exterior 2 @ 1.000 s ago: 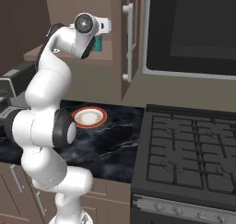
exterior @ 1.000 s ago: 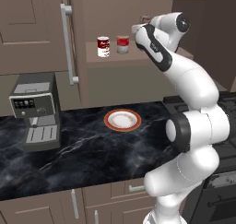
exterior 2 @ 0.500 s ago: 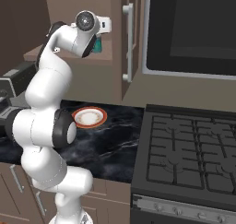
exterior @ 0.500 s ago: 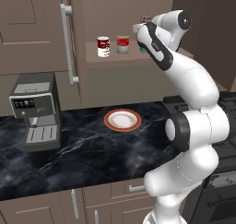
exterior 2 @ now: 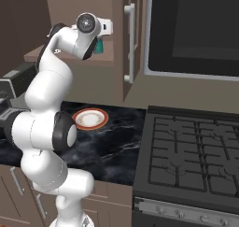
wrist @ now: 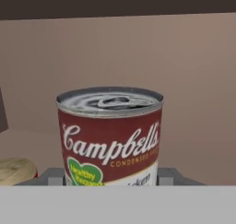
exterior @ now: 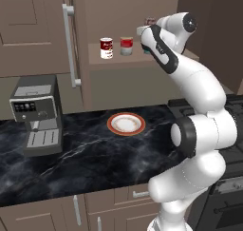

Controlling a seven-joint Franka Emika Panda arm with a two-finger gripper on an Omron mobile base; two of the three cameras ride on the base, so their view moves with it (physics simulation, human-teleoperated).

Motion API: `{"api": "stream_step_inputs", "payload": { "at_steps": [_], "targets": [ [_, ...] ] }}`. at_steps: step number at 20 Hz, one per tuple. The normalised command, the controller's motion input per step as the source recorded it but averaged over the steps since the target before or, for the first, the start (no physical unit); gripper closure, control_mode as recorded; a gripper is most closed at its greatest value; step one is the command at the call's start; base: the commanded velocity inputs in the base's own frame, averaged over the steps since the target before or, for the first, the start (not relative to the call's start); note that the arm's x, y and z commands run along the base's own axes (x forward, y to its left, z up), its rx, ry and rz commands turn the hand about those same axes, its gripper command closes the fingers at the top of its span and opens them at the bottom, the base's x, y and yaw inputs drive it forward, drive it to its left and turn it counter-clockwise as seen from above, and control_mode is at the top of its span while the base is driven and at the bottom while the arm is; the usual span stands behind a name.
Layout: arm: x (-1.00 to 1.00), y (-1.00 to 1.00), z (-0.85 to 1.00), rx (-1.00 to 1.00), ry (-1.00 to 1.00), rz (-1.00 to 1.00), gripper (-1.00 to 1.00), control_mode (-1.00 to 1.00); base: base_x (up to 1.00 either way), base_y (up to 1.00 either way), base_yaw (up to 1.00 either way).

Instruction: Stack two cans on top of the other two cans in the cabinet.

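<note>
Two cans stand on the shelf of the cabinet (exterior: 118,63) in the left base view: a red-and-white can (exterior: 106,48) with a dark centre mark at left and a red-over-pale can (exterior: 126,45) just right of it. Farther right, the gripper (exterior: 147,41) reaches into the recess, above a plate (exterior: 126,123) on the dark counter (exterior: 85,158).

In the right base view, a teal can (exterior 2: 99,46) peeks from behind the arm.

In the hand view, the fingers (wrist: 53,176) are clamped on an upright Campbell's can (wrist: 109,135).
</note>
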Motion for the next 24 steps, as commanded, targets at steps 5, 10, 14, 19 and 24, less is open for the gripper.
{"api": "stream_step_inputs", "payload": {
  "at_steps": [5, 10, 14, 19, 24],
  "targets": [
    [0.03, -0.02, -0.16, 0.0, 0.0, 0.0, 1.0, -1.0, 0.0, 0.0, 0.0],
    [0.0, -0.05, -0.02, 0.0, 0.0, 0.0, 1.0, -1.0, 0.0, 0.0, 0.0],
    [0.0, -0.02, -0.02, 0.0, 0.0, -0.02, 1.0, -1.0, 0.0, 0.0, 0.0],
    [0.0, 0.0, -0.14, 0.0, 0.01, -0.02, 1.0, -1.0, 0.0, 0.0, 0.0],
    [0.0, 0.0, -0.12, 0.0, 0.0, -0.01, -1.0, -1.0, 0.0, 0.0, 0.0]
  ]
}}
